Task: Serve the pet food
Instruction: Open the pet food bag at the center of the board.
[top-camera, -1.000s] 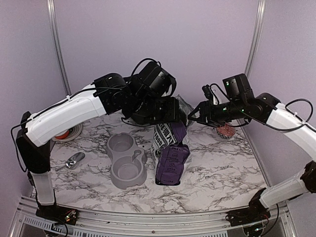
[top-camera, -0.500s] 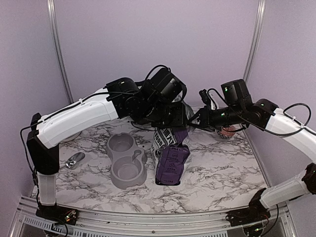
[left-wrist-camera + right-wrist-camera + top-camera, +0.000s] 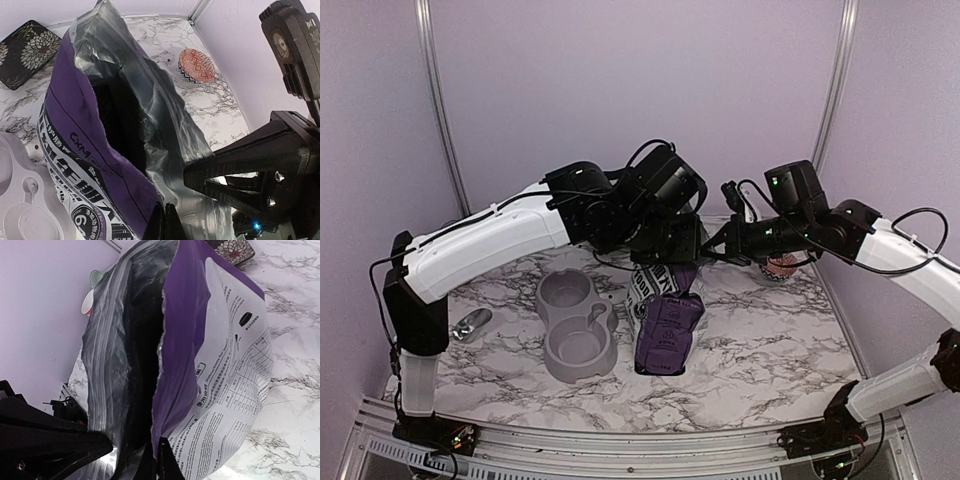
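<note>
The purple-and-white food bag (image 3: 665, 322) stands at mid-table, its top pulled open. My left gripper (image 3: 672, 250) is shut on the bag's printed front wall at the rim (image 3: 100, 165), its fingertips (image 3: 165, 224) pinching the edge. My right gripper (image 3: 712, 250) is shut on the back wall with the instruction print (image 3: 225, 385), right at the rim (image 3: 156, 460). Between the two walls the mouth gapes, showing silvery lining (image 3: 165, 110) and a dark inside. The pet food is hidden inside the bag.
A grey double bowl (image 3: 576, 326) sits just left of the bag. A shiny metal scoop (image 3: 470, 325) lies at the far left. A small patterned dish (image 3: 780, 268) stands at the back right, and a dark floral box (image 3: 27, 50) lies behind the bag.
Both grippers have come in on the bag's top from either side and shut on its rim. The left arm has shifted slightly right and down over the bag.
</note>
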